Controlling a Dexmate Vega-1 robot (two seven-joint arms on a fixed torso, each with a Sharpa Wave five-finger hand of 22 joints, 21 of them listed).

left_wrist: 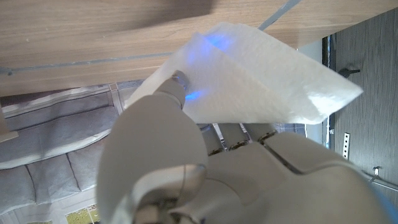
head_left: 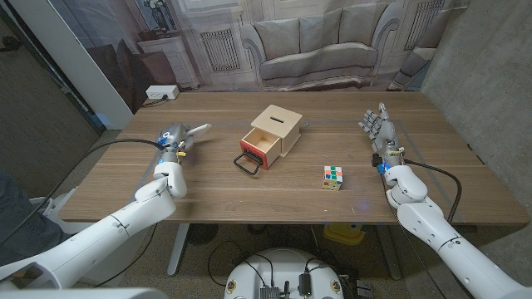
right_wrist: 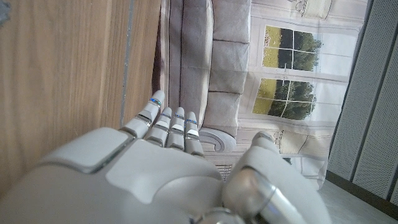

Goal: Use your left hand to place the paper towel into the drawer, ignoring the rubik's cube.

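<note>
**White paper towel up in our left hand, drawer sitting open**

White paper towel [head_left: 193, 130] is pinched in our left hand [head_left: 172, 139], left of centre in the head view, and it pokes out toward the middle of the frame, lifted off the wooden table [head_left: 216, 195]. In the left wrist view we see the same sheet [left_wrist: 261, 81] fanned out above the hand [left_wrist: 205, 168], with a thumb tip pressed against its near edge and a bluish glow on the paper.

Just right of the towel, around the middle of the head view, sits the small wooden box [head_left: 277, 129] with its drawer [head_left: 259, 147] pulled out toward us; a dark loop handle [head_left: 248, 164] hangs off the front. The towel is near the drawer but apart from it.

The rubik's cube [head_left: 332, 177] sits lower right of the box, on its own on the table, well apart from both hands.

Our right hand [head_left: 378, 131] is over at the right side of the frame, holding nothing, fingers straight and side by side, pointing away from us. The right wrist view shows those fingers [right_wrist: 168, 124] stretched out beside the table surface.
</note>
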